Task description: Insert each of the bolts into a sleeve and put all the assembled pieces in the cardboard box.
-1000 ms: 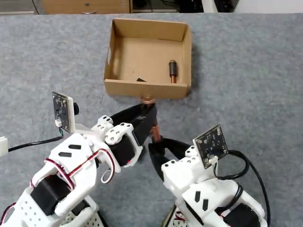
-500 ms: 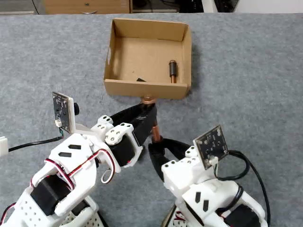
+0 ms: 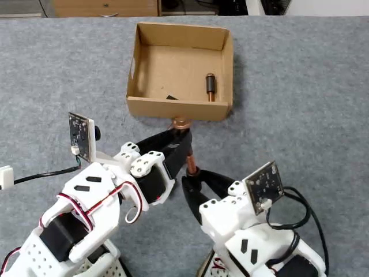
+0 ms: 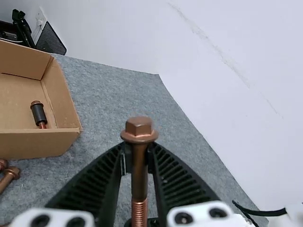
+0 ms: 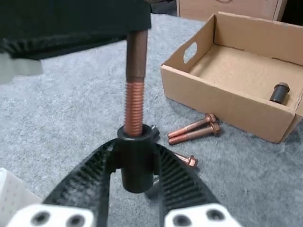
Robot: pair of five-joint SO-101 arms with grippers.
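Observation:
My left gripper (image 4: 137, 153) is shut on a copper bolt (image 4: 138, 161), just below its hex head (image 3: 181, 122). The bolt's threaded end (image 5: 134, 112) sits in the mouth of a black sleeve (image 5: 136, 158), and my right gripper (image 5: 136, 165) is shut on that sleeve. Both grippers (image 3: 187, 167) meet just in front of the cardboard box (image 3: 179, 108). One assembled bolt and sleeve (image 3: 211, 86) lies inside the box near its right wall. Three loose copper bolts (image 5: 191, 128) lie on the carpet beside the box front.
Grey carpet (image 3: 300, 104) covers the table, with open room to the left and right of the box. A wooden cabinet (image 3: 104, 7) stands beyond the far edge. A small dark scrap (image 3: 171, 97) lies in the box by its front wall.
Both arms shifted slightly. The right gripper with the sleeve is still at the same place on the bolt's thread. The bolt stays held.

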